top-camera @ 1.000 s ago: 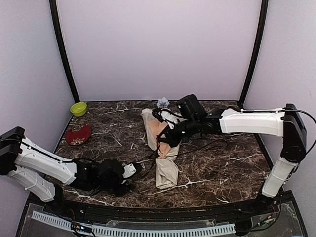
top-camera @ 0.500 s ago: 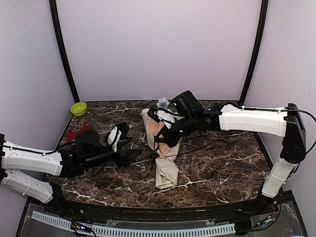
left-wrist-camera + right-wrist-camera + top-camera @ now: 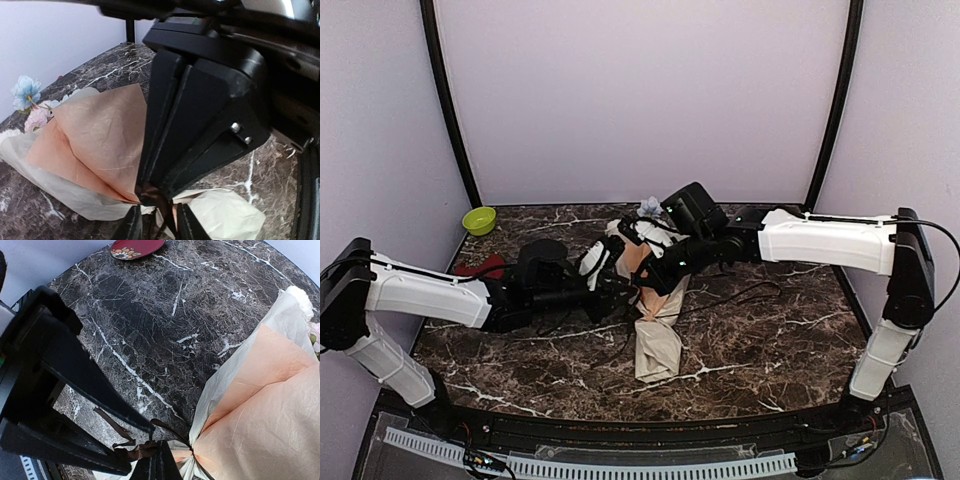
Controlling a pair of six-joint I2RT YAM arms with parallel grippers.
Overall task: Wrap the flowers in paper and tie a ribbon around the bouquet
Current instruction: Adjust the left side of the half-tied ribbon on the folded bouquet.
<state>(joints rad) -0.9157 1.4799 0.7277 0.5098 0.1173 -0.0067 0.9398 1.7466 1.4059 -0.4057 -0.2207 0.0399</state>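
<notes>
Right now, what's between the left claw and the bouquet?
The ribbon: brown strands run from the cinched neck of the bouquet, where the shut right claw pinches them, into the gap of the open left claw. Both wrist views show it.

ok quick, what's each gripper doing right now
Left gripper: open, fingers either side of the ribbon.
Right gripper: shut on the ribbon.
</notes>
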